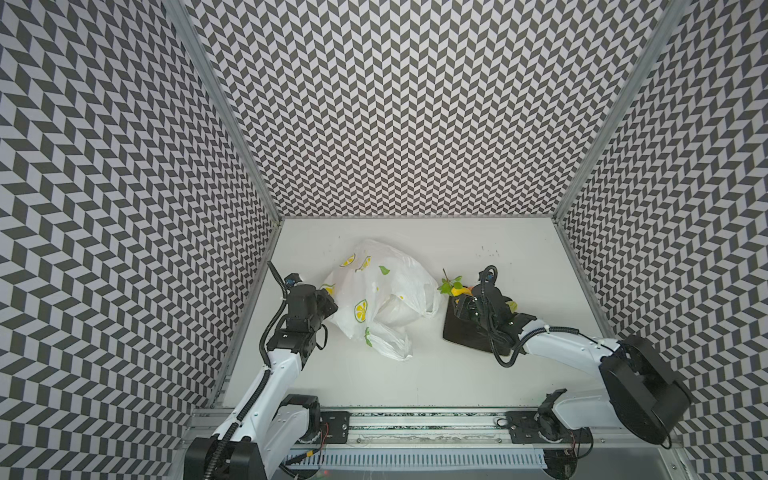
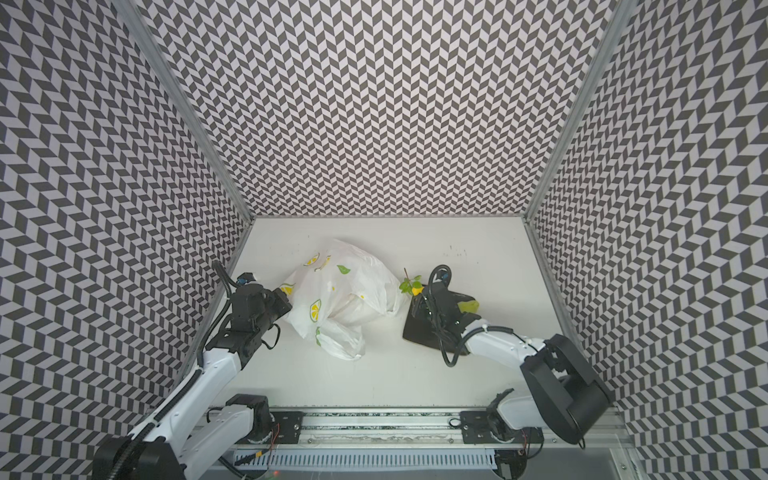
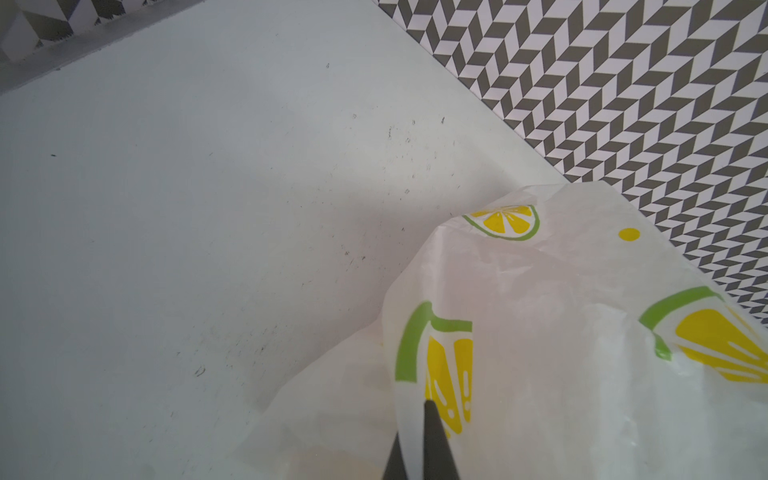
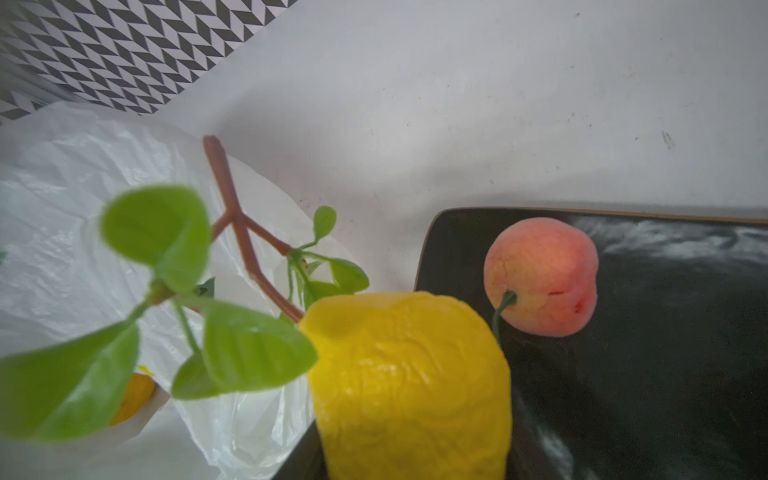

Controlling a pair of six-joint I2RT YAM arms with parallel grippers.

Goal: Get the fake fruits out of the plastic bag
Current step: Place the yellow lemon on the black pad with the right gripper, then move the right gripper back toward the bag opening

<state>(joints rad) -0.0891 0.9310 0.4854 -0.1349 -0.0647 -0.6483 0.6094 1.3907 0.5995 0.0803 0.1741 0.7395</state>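
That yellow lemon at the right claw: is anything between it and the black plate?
Nothing visible does. The lemon in the right gripper is at the plate's corner; the peach lies farther in, apart from it, with bare plate around.

Dark square plate [image 1: 461, 334] flat on white scuffed tabletop [image 1: 415, 374], right of middle in both top views, glossy with pale streaks; grey-and-white chevron walls [image 1: 395, 104] on three sides; metal rail [image 1: 415, 417] and white slotted strip [image 1: 415, 459] along front edge
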